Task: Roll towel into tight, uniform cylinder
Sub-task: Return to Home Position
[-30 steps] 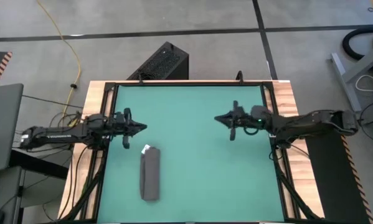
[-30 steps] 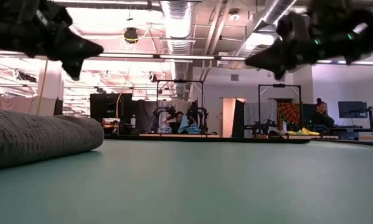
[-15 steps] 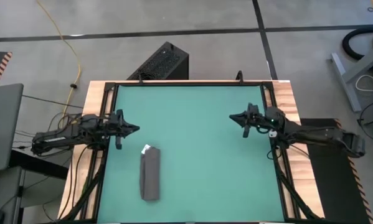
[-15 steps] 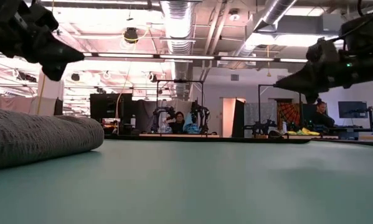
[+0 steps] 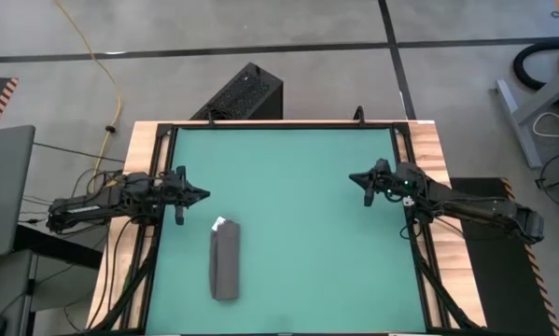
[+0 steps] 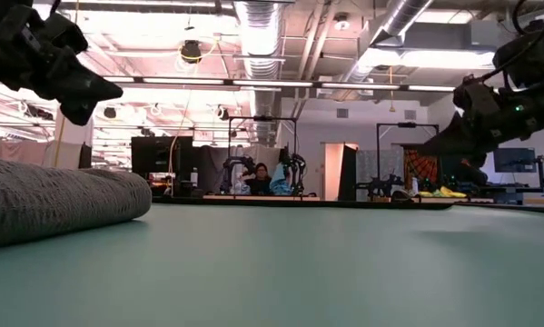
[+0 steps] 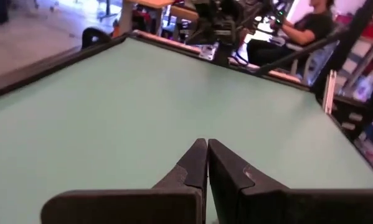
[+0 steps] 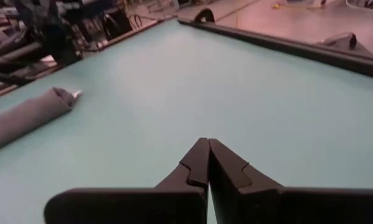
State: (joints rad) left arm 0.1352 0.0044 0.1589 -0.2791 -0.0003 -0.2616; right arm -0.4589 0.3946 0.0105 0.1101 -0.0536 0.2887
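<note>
Towel (image 5: pixel 225 265), rolled, on table (image 5: pixel 298 233) near left gripper (image 5: pixel 202 194): soft, light, probably springs loose unless pinched mid-roll; left and right gripper (image 5: pixel 354 177) both closed, empty, at opposite edges.

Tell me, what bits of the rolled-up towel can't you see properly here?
1. Low view: the towel runs off the picture's left edge.
2. Right wrist view: one end is cut off by the edge too.
3. High view: the roll's layers are too small to judge tightness.
4. White tag: too small to read any writing.
5. Left wrist view: towel not in frame at all.
</note>
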